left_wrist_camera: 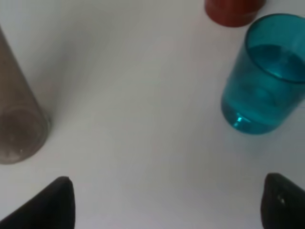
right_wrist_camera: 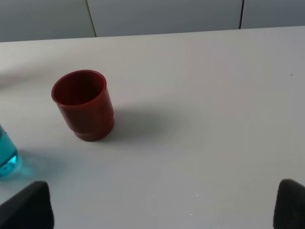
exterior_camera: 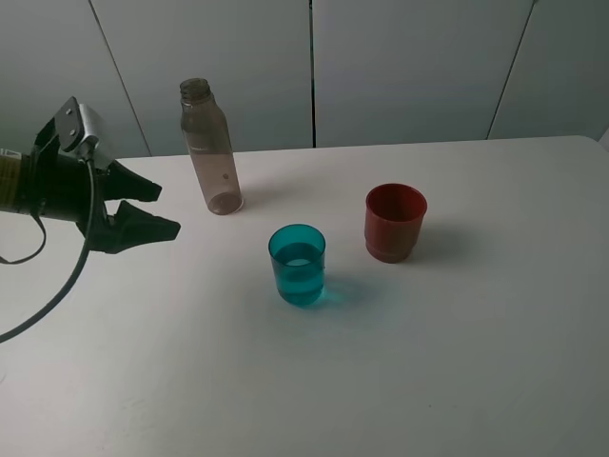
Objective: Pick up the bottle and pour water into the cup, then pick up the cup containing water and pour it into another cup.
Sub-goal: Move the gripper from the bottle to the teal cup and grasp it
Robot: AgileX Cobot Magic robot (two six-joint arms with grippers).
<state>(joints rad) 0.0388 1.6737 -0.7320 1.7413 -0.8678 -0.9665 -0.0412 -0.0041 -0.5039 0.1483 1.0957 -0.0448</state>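
Observation:
The tall clear grey bottle (exterior_camera: pixel 210 148) stands upright at the back left of the white table; its base shows in the left wrist view (left_wrist_camera: pixel 16 129). The teal cup (exterior_camera: pixel 297 265) stands in the middle and holds water; it shows in the left wrist view (left_wrist_camera: pixel 264 76) and at the edge of the right wrist view (right_wrist_camera: pixel 5 152). The red-brown cup (exterior_camera: pixel 394 222) stands upright and looks empty to its right (right_wrist_camera: pixel 85 105). My left gripper (exterior_camera: pixel 157 211) is open and empty, left of the bottle and the teal cup (left_wrist_camera: pixel 167 202). My right gripper (right_wrist_camera: pixel 164 210) is open, apart from the red-brown cup; it is out of the exterior view.
The white table (exterior_camera: pixel 457 362) ends at a grey panelled wall (exterior_camera: pixel 400 67) behind the bottle. A black cable (exterior_camera: pixel 57 295) hangs from my left arm over the table's left side.

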